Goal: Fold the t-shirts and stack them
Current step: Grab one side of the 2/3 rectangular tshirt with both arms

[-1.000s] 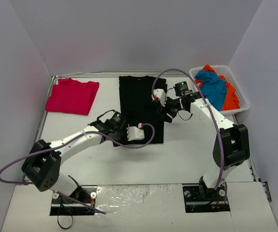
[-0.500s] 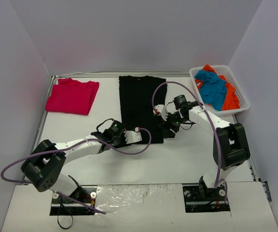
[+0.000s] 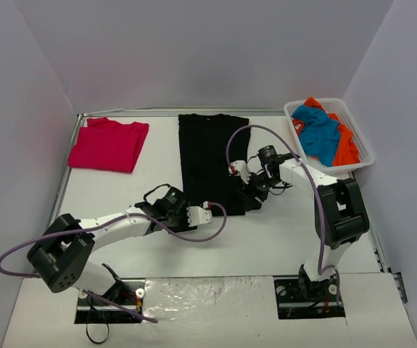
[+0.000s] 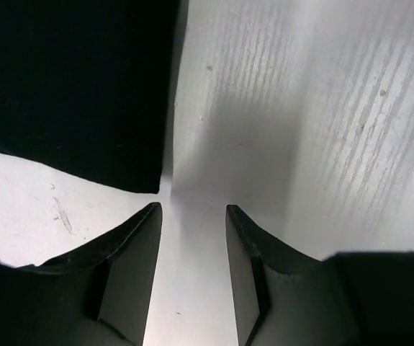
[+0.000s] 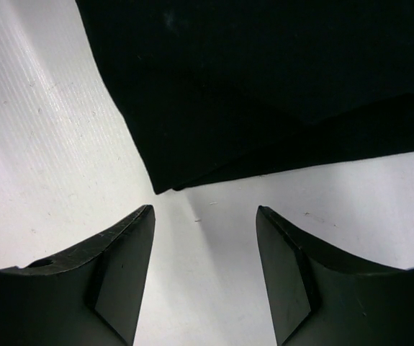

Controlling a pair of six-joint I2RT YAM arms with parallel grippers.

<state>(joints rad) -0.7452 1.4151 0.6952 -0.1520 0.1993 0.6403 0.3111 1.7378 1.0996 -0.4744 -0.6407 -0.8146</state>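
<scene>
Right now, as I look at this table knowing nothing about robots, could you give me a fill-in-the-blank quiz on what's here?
1. On the table, the red shirt lies at the far ____ corner.
2. The basket holds a blue shirt and an ____ one.
3. The left end effector and right end effector each point at a near corner of the black shirt, both empty, jaws ____.

Missing words: left; orange; open.
</scene>
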